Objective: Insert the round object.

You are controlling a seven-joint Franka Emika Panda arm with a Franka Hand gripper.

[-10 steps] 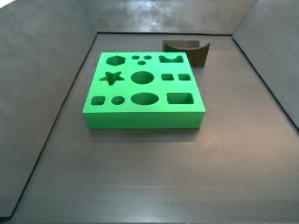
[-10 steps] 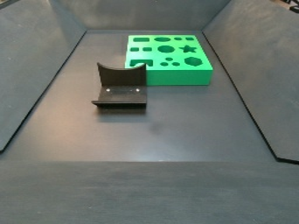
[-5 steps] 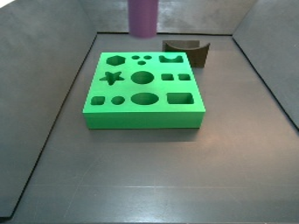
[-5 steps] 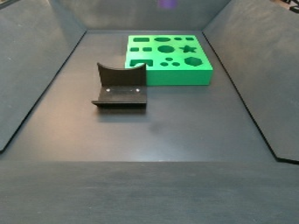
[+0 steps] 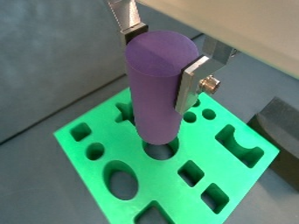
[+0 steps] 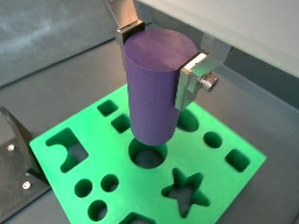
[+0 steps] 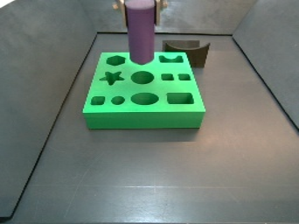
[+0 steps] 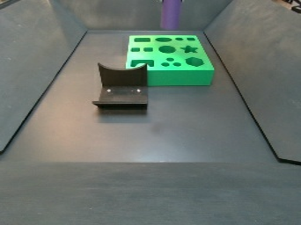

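Change: a second back the side views showed just the block (image 7: 145, 88) and fixture (image 8: 119, 86), no arm at all. Half a second back the cylinder (image 5: 158, 83) was only poking in at the top edge. Now it hangs well down into the scene, upright over the block.

Meaning: looks like the carry is done and the descent toward the socket is on; insertion not yet made.

Gripper: gripper (image 5: 162, 48) is up above the block, jaws narrowed and clamping the cylinder near its top, one silver finger (image 6: 193, 70) flat against its side. In the side views the gripper itself is mostly cut off at the top edge.

Cylinder: purple, smooth, held vertical, lower end above the block's face, not in any hole. In both wrist views the end sits right over the round hole (image 6: 147, 157) in the middle of the block, partly hiding it.

Block: green, lying flat on the dark floor, full of shaped cutouts — star (image 6: 187, 188), hexagon, squares, ovals, small rounds. Every cutout visible looks empty.

Fixture: dark bracket with a curved notch, standing just beside the block, nothing resting in it.

Next bit: probably a straight drop; cylinder seems close to lined up, but whether it's truly centred can't be told from here.
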